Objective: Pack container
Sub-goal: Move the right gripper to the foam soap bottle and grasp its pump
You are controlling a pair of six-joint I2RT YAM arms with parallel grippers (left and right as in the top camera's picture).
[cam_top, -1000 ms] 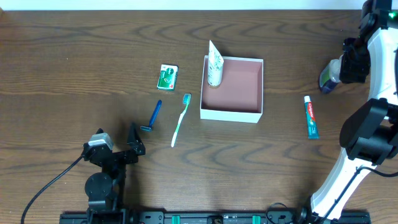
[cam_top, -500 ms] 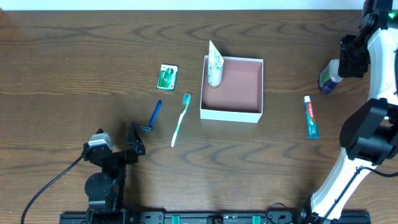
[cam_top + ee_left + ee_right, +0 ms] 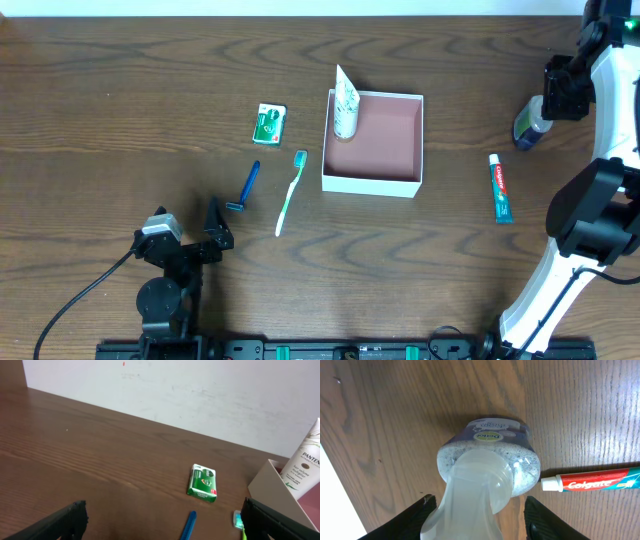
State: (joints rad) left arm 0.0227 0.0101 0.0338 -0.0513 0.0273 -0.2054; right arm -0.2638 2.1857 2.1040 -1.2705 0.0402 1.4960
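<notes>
Right wrist view: my right gripper (image 3: 479,502) stands partly open around the bottle (image 3: 490,455) at frame centre, and I see a gap; left gripper (image 3: 163,507) is wide, empty.

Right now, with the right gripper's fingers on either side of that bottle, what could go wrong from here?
1. The right gripper straddles the bottle at its smooth, rounded upper part; a grip there may slip or tip it.
2. The toothpaste lies close beside the bottle, so a tipped bottle could knock it.
3. The Pantene tube leans in the container's far left corner; setting the bottle down near it might topple it.
</notes>
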